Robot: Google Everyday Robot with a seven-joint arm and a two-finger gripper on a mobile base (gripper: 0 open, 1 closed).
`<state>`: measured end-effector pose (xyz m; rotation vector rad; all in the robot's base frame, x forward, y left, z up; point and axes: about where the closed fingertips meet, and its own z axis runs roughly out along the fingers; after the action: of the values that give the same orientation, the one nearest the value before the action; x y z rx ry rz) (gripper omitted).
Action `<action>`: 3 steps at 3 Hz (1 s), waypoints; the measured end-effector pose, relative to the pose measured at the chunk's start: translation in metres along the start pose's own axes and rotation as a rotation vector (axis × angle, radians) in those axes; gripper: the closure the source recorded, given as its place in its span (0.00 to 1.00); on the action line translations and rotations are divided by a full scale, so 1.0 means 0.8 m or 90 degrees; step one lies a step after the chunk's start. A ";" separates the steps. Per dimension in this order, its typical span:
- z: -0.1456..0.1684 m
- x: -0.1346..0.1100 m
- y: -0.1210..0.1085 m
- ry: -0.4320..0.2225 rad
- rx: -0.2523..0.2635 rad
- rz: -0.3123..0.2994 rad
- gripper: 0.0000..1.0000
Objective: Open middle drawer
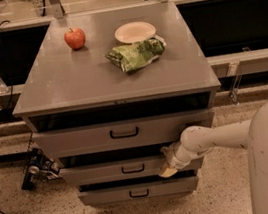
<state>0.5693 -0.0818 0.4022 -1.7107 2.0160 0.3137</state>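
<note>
1. The middle drawer (99,172) is the second of three grey fronts stacked below the front edge of the tabletop (69,84). It sits between the top drawer (78,140) and the bottom drawer (107,196).
2. Its long axis runs left to right, parallel to that front edge. The small black handle (133,169) is at the centre of the front, roughly under the middle of the edge.
3. The tool (168,167) is at the height of the middle drawer's front, towards the front right corner. The arm (215,139) reaches in from the right.
4. So the handle lies to the left of the tool, near it, on about the same level. I judge the coming move to be a pull straight away from the cabinet.
5. The tool's pale tip looks to be touching or just in front of the drawer front, but the view is too poor to be sure. The tool is half open and closing, not yet gripping anything.
</note>
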 end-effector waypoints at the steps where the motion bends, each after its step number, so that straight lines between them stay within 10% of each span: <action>1: -0.005 -0.003 -0.001 0.000 0.000 0.000 0.72; 3: -0.008 -0.002 0.004 -0.001 -0.003 0.003 1.00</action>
<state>0.5654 -0.0825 0.4080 -1.7078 2.0201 0.3209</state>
